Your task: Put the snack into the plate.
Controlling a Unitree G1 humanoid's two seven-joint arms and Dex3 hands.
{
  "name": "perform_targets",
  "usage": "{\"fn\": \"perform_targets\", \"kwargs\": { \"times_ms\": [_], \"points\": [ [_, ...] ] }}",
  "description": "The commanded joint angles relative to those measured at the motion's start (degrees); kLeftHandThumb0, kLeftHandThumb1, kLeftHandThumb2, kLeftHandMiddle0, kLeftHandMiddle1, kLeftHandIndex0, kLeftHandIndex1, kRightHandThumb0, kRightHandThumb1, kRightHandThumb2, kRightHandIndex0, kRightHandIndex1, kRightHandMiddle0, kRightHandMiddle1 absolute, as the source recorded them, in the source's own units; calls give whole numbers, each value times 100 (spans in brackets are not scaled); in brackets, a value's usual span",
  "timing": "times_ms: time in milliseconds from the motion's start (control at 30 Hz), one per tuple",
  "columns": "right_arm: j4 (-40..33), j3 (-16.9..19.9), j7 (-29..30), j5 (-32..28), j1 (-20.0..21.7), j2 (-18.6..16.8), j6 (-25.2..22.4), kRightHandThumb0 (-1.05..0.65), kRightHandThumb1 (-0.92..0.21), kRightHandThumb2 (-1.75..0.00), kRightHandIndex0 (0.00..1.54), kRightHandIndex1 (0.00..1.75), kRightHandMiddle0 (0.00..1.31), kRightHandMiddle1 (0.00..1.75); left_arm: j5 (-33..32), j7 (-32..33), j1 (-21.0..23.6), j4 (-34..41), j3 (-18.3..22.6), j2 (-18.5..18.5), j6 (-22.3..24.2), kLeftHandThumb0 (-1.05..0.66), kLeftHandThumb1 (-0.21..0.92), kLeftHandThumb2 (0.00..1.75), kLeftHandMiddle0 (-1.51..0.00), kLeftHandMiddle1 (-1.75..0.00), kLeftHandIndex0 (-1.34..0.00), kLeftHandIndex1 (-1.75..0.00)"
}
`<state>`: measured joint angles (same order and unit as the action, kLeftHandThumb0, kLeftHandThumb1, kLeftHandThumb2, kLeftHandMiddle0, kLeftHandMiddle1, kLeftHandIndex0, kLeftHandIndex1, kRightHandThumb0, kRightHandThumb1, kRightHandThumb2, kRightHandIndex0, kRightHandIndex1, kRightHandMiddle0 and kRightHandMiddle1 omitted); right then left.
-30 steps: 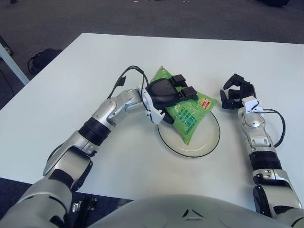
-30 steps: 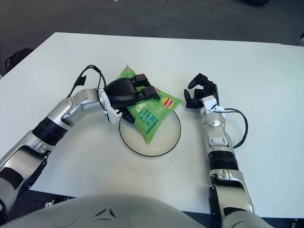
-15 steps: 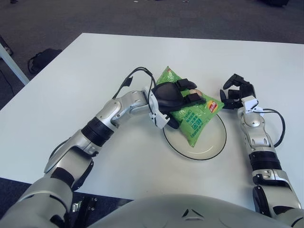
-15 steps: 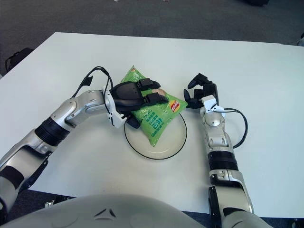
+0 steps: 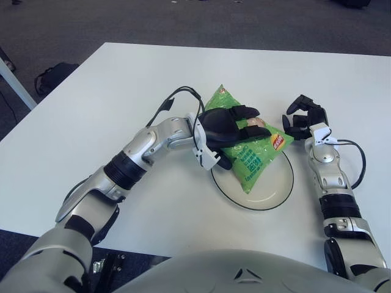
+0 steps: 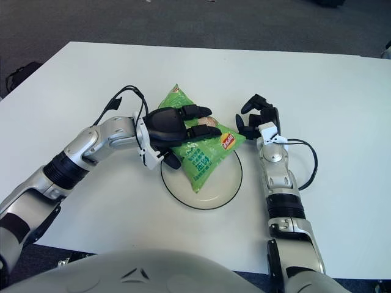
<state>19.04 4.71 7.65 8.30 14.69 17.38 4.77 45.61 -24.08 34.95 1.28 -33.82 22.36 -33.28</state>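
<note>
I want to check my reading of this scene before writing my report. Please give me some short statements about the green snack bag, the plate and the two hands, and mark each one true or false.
1. The left hand lies on top of the green plastic snack bag. True.
2. The snack bag lies wholly inside the round white plate with a dark rim. False: its far end sticks out past the plate's rim.
3. The right hand holds the snack bag. False: it shows beside the plate's right side and holds nothing.
4. The plate stands on a white table. True.
5. The plate is square. False: round.
</note>
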Motion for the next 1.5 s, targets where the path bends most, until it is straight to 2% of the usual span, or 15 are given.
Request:
{"fn": "perform_targets", "kwargs": {
  "times_ms": [0,33,100,133,167,200,233,300,367,500,633,900,1100,1367,1467],
  "points": [
    [259,-170,-73,167,-314,-88,-321,-50,-27,-137,128,175,65,175,39,23,-134,68,0,5,16,-71,92,80,-1,-14,0,-27],
    [256,-179,-74,180,-310,-82,-337,-50,-26,-138,128,175,66,175,63,54,-151,83,5,-6,21,-70,92,79,-4,-23,0,-30],
    [251,-185,-104,178,-298,-72,-383,-50,-26,-139,129,175,66,175,122,146,-190,112,20,-31,36,-69,92,76,-4,-56,0,-37],
    [248,-182,-124,167,-292,-70,-408,-50,-26,-139,129,175,66,175,149,191,-208,124,29,-40,43,-68,92,74,-9,-77,0,-45],
    [244,-178,-156,144,-289,-70,-437,-50,-26,-139,129,175,66,175,189,301,-236,131,45,-61,31,-67,92,70,-17,-110,0,-59],
    [247,-168,-190,109,-285,-72,-442,-50,-26,-139,129,175,66,175,216,442,-244,93,67,-79,-8,-66,90,68,-23,-123,0,-70],
    [249,-161,-210,87,-285,-74,-440,-50,-26,-139,128,175,66,175,231,537,-246,61,80,-89,-38,-64,86,68,-35,-142,-4,-93],
    [250,-151,-233,61,-285,-75,-441,-50,-26,-139,127,175,66,175,256,669,-228,-11,88,-96,-80,-61,78,71,-51,-161,-14,-125],
    [254,-135,-256,31,-286,-82,-441,-50,-26,-138,127,175,66,175,335,852,-156,-168,85,-120,-122,-50,74,74,-61,-168,-26,-145],
    [250,-105,-296,-13,-296,-92,-436,-50,-27,-137,126,175,65,175,571,1167,-113,-219,74,-128,-164,-43,61,89,-81,-173,-42,-162],
    [260,-92,-308,-30,-298,-89,-417,-50,-27,-137,125,175,65,175,863,1333,4,-243,33,-129,-112,-43,53,98,-96,-174,-49,-166],
    [253,-105,-293,16,-320,-65,-389,-50,-27,-137,125,175,65,175,1299,905,170,75,-19,-11,162,-44,45,106,-117,-175,-57,-164],
    [202,-98,-303,10,-353,-62,-386,-50,-27,-137,124,175,65,175,1470,693,272,118,-55,4,268,-45,42,110,-122,-175,-59,-164],
    [154,-77,-310,-1,-382,-66,-426,-50,-27,-137,124,175,65,175,1430,872,139,181,67,50,398,-47,35,118,-124,-175,-65,-162],
    [187,-61,-328,-26,-385,-67,-392,-50,-27,-137,124,175,65,175,1496,887,236,132,51,47,430,-48,32,119,-123,-175,-69,-159]
  ]
}}
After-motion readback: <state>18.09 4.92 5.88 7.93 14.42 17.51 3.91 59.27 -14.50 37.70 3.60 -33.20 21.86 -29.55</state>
